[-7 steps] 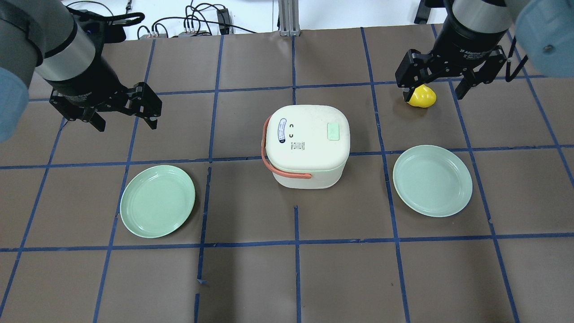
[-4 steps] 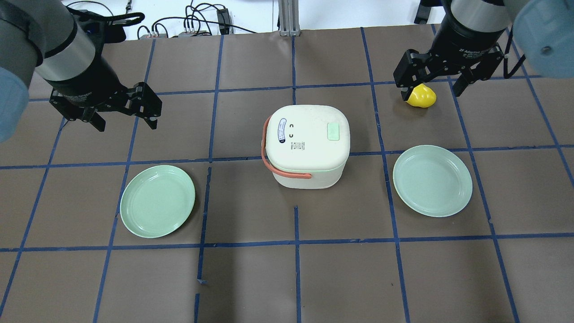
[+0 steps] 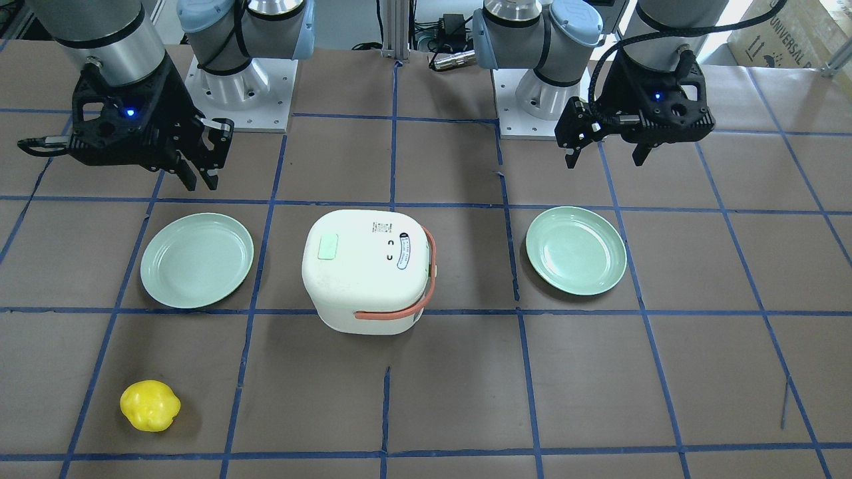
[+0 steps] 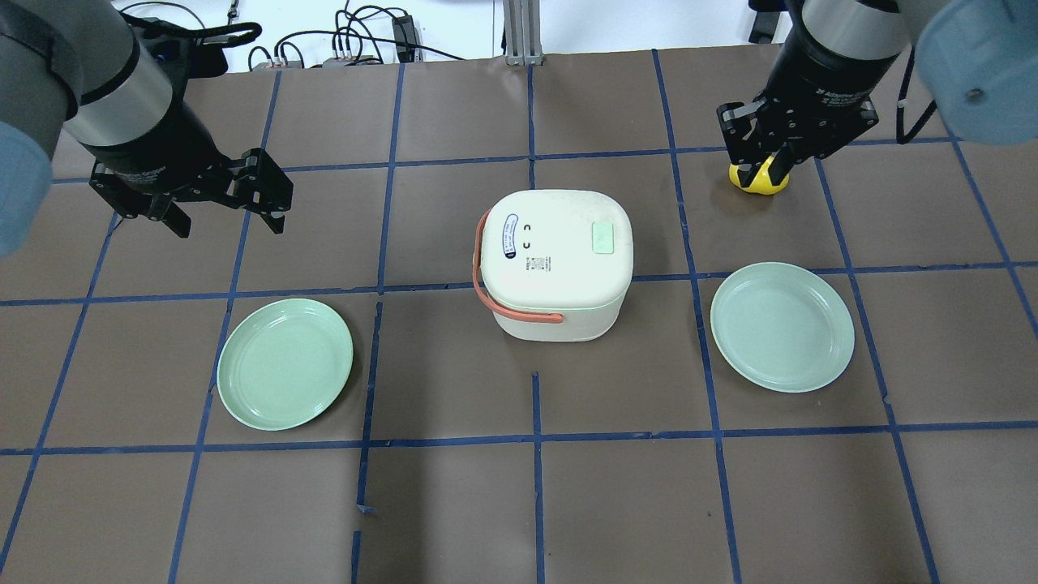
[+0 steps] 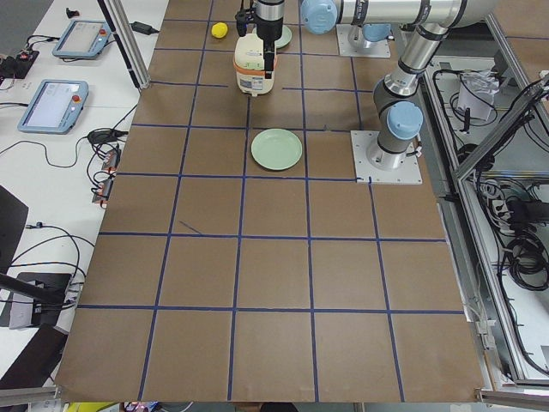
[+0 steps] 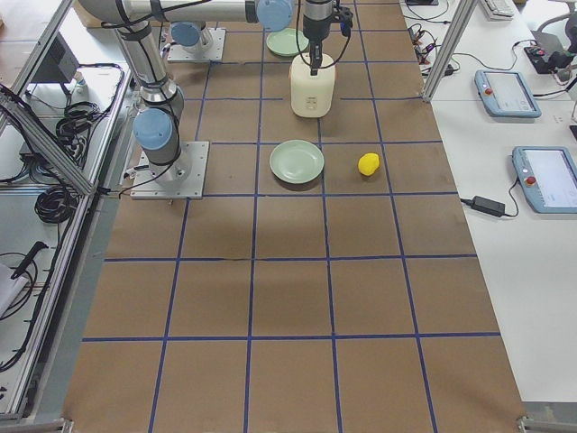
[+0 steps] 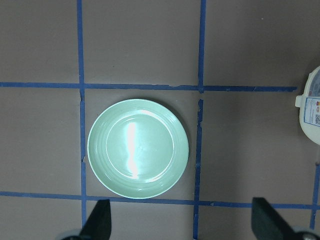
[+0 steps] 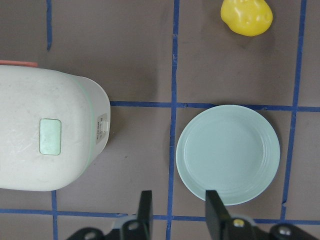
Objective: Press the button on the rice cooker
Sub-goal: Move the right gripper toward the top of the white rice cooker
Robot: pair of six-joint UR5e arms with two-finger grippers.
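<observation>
The cream rice cooker (image 4: 555, 259) with an orange handle stands mid-table, lid shut. Its pale green button (image 4: 602, 238) is on top of the lid, toward my right arm, and also shows in the right wrist view (image 8: 50, 136) and front view (image 3: 328, 246). My right gripper (image 4: 761, 166) hangs high over the far right of the table, apart from the cooker. Its fingers (image 8: 145, 210) are drawn close together with nothing between them. My left gripper (image 4: 229, 223) is wide open and empty at the far left, above the table.
A green plate (image 4: 285, 363) lies left of the cooker and another green plate (image 4: 782, 326) lies right of it. A yellow fruit-like object (image 3: 150, 404) lies on the table at the far right, below my right gripper in the overhead view.
My right gripper's fingers have drawn together from wide open and the hand has shifted slightly. The left arm and the cooker have not moved.
</observation>
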